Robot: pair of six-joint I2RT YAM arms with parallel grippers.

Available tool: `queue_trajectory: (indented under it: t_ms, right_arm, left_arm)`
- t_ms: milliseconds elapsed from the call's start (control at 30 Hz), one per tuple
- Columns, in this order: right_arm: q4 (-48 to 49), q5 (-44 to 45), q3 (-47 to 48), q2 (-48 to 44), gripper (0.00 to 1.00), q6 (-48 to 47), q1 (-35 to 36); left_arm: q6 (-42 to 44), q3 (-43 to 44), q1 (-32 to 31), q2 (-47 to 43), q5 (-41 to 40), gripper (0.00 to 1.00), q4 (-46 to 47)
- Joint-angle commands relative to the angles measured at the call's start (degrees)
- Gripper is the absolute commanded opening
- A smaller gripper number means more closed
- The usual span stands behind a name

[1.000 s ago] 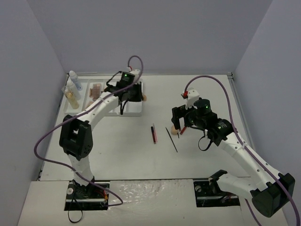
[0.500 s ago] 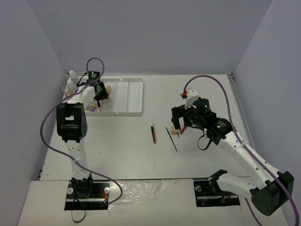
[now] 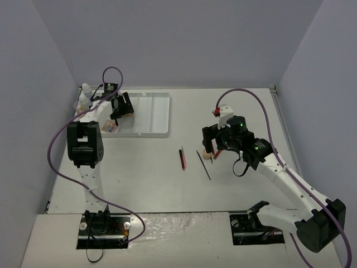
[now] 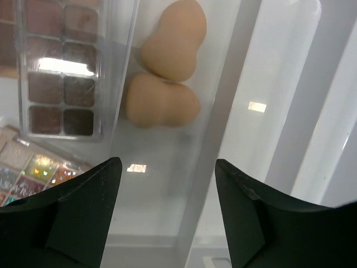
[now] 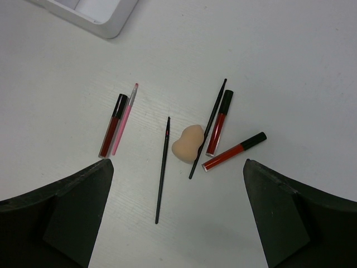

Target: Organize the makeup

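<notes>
Two sponges [image 4: 170, 42] lie touching each other in one slot of the tray [image 4: 279, 111]. In the left wrist view, the slot to their left holds a brown palette [image 4: 58, 67]. A glitter palette [image 4: 30, 170] lies partly under its lower end and is cut off by the frame edge. In the top view a bottle [image 3: 85, 89] stands at the tray's far left end, half hidden behind the arm and hard to make out.

The rest lies loose on the worktop [image 5: 290, 67], well apart from the tray. A third sponge [image 5: 188, 143] touches a black pencil [image 5: 209, 125] on one side. Two red tubes [image 5: 219, 124] lie just past that pencil, with a second black pencil [image 5: 163, 169] near the sponge's other side. Further off, a dark red tube [image 5: 111, 127] and a pink pencil [image 5: 125, 118] lie side by side.

The left tool [image 4: 165, 167] is released, fingers spread wide over the sponge slot, touching nothing. The right tool [image 5: 177, 163] is likewise spread wide above the loose items and grasps nothing.
</notes>
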Motion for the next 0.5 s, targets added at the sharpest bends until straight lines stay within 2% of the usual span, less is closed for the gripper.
queue_trajectory:
  t_ms: [0,200,400,467]
  right_arm:
    - [3.2,1.4,0.8,-0.2,1.0,1.0,-0.4]
    - [3.4,2.9,0.1,-2.0,1.0,1.7,-0.5]
    - [4.5,3.7,-0.7,-5.5,1.0,2.2,-0.5]
    - [5.4,3.6,-1.1,-7.0,1.0,2.1,-0.5]
  left_arm:
    - [0.7,-2.6,-1.4,-11.6,1.2,0.65,1.8]
    - [2.8,-8.6,-8.0,-18.4,-0.2,0.69,-0.7]
    - [3.7,-12.1,-21.0,-22.3,0.8,0.7,0.5]
    - [4.2,-12.2,-29.0,-21.8,1.8,0.7,2.1]
